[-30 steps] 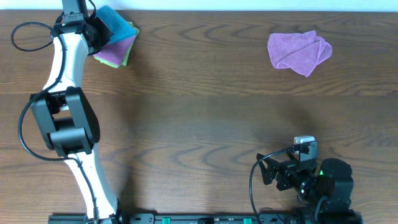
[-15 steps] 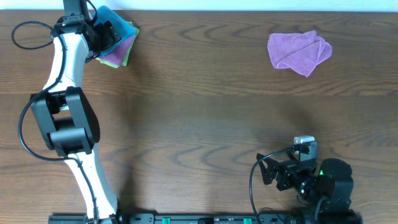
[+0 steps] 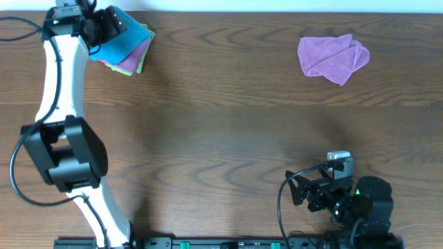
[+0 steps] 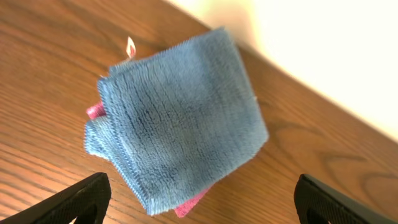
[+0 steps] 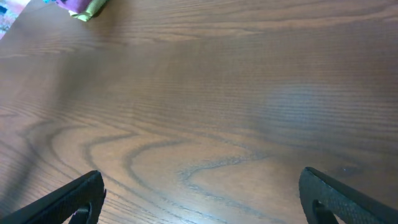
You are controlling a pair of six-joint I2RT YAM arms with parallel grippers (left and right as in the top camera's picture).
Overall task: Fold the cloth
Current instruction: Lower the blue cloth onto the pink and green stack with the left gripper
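Note:
The cloth (image 3: 131, 40) is sky-blue and lies folded into a small square at the table's far left corner, on top of other cloths. In the left wrist view the cloth (image 4: 180, 118) fills the middle, with a small white tag (image 4: 130, 46) at its far corner. My left gripper (image 3: 113, 24) hovers at the cloth's left edge. In its own view the left gripper (image 4: 202, 190) is open, its jaws spread wide with nothing between them. My right gripper (image 3: 296, 190) rests near the front right, and in its own view the right gripper (image 5: 200, 183) is open over bare wood.
Under the blue cloth lie a purple cloth (image 3: 119, 66) and a lime-green one (image 3: 141, 61), whose pink-purple corner (image 4: 189, 206) peeks out. A crumpled purple cloth (image 3: 332, 58) lies at the far right. The table's back edge (image 3: 221, 12) runs just behind the stack.
My left gripper has opened and let go of the blue cloth, which now lies on the stack. The left arm has swung back to the left. The right arm has not moved.

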